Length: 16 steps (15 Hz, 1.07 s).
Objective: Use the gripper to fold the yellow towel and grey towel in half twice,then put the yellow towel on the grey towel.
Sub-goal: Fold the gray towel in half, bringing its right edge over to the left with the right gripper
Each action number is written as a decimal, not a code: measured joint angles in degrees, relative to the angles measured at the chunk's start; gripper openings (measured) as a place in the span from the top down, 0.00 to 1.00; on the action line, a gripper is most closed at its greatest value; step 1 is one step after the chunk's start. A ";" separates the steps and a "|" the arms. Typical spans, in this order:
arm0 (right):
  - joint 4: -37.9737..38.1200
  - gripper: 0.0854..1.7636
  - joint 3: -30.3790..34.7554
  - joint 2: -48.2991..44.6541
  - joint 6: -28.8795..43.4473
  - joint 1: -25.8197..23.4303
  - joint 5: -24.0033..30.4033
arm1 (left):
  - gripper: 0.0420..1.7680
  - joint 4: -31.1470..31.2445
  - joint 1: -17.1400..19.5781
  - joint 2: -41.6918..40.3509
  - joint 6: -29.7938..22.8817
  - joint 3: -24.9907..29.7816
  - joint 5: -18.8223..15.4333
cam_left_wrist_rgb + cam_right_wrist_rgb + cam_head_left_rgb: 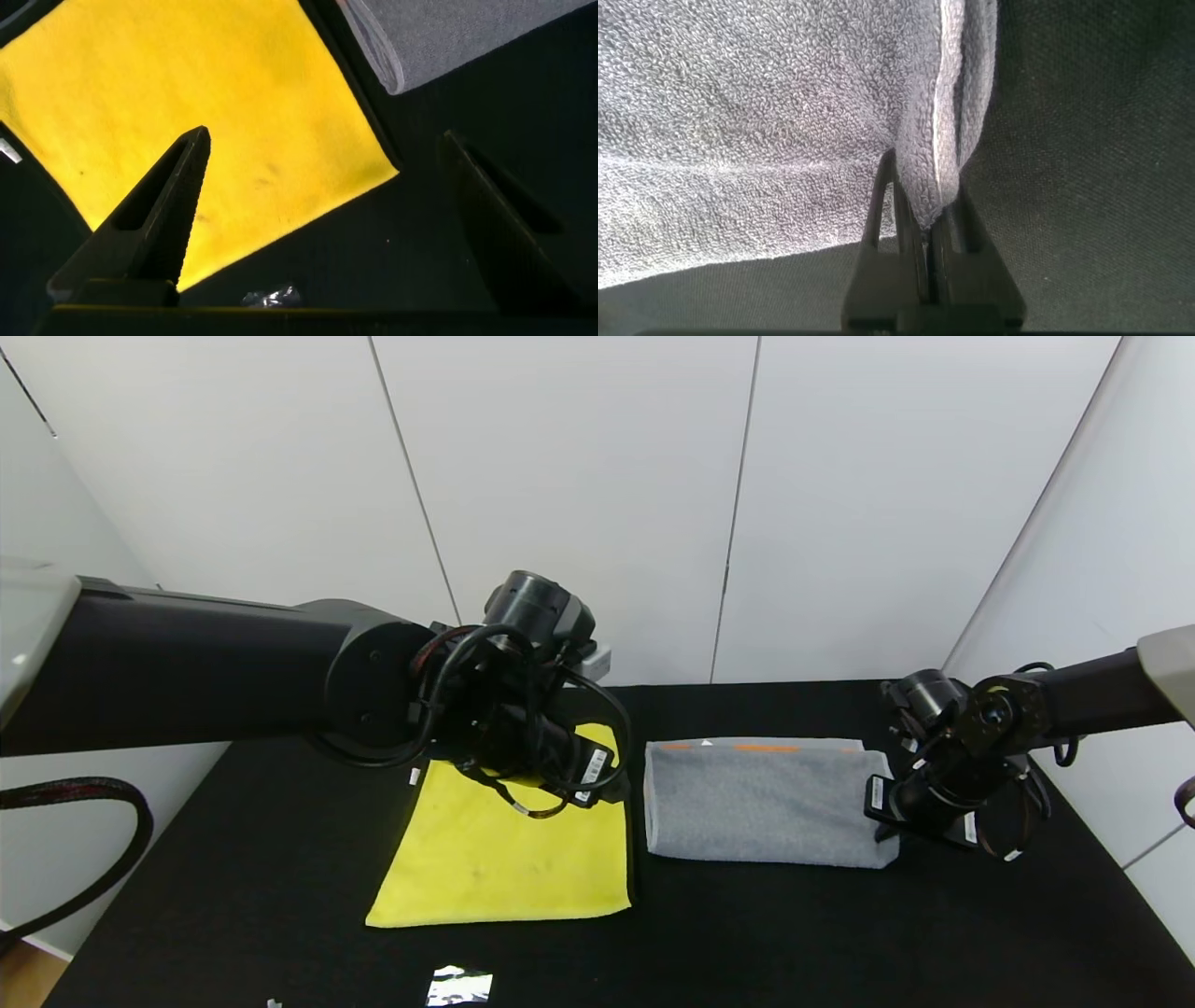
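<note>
The right end effector point(926, 233) was closed on the near right corner of the folded mid-grey terry towel point(761, 798), at 3 o'clock on the black counter point(840, 933). The left end effector point(322, 224) hung wide open over the flat bright yellow plush towel point(504, 854), at 9 o'clock beside the grey one.

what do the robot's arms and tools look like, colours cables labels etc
Both arms are matte black with rounded joint housings and pale grey shells at the upper links. Loose black cables loop around each wrist, and small white barcode-style labels sit on the wrist blocks. The left tool has two long, tapered black fingers with ribbed hollows. The right tool has matching slim black wedge fingers.
</note>
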 joint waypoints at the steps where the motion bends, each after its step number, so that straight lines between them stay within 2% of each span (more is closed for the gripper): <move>1: 0.10 0.96 -0.01 -0.26 -0.11 0.02 0.00 | 0.03 -0.01 0.00 -0.06 0.02 0.00 -0.02; 3: 0.35 0.96 0.00 -1.05 -0.72 0.28 -0.46 | 0.03 0.00 0.17 -0.17 0.02 0.06 -0.02; 12: 3.94 0.96 0.99 -3.78 -7.64 2.06 -18.99 | 0.03 0.02 1.06 -1.94 0.00 1.40 0.13; 16: 3.33 0.96 0.95 -5.74 -10.87 4.35 -20.31 | 0.03 0.00 1.60 -2.68 0.02 1.66 0.16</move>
